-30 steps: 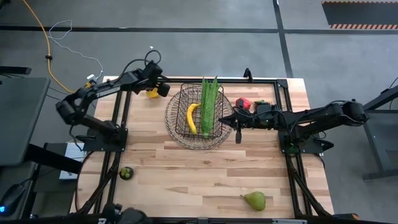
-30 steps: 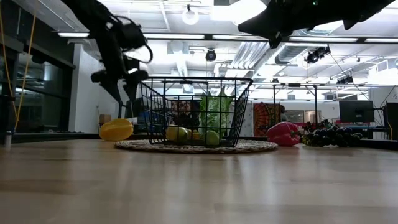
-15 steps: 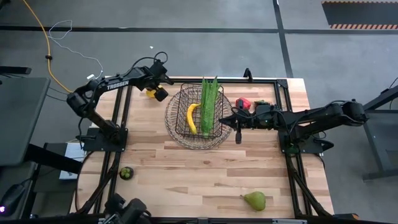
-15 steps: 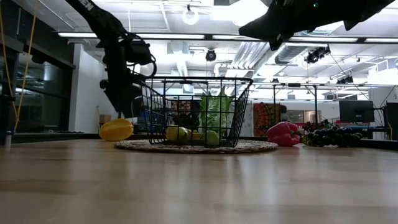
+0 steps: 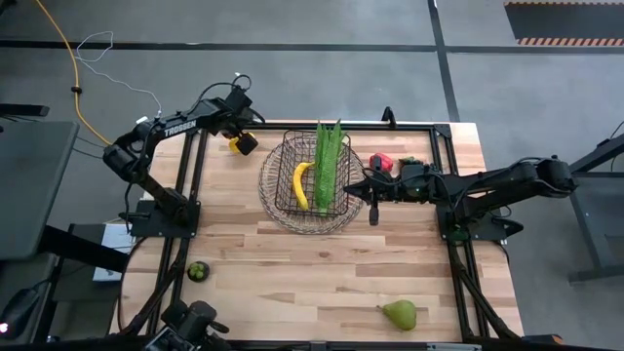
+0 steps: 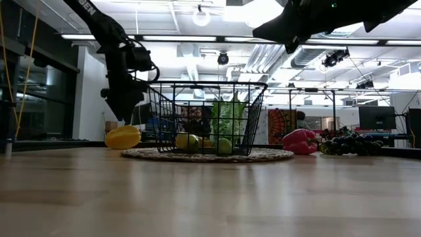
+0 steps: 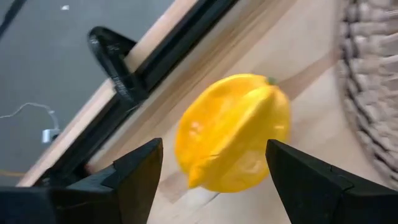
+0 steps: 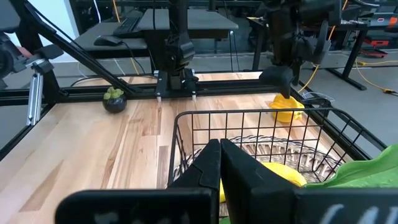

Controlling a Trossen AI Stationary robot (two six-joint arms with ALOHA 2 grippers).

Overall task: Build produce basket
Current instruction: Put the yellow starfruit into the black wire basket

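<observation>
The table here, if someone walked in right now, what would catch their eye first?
Likely the basket mid-table, on a round woven mat, with a banana and a tall leafy bunch inside. Next, the left gripper, open above a yellow pepper at the table's far left corner. The right gripper hangs shut at the basket's right side.

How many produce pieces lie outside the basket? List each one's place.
5: yellow pepper at the far left edge, below the left gripper; red pepper and grapes right of the basket; dark round fruit near left; pear near right. The right arm may hide more.
</observation>
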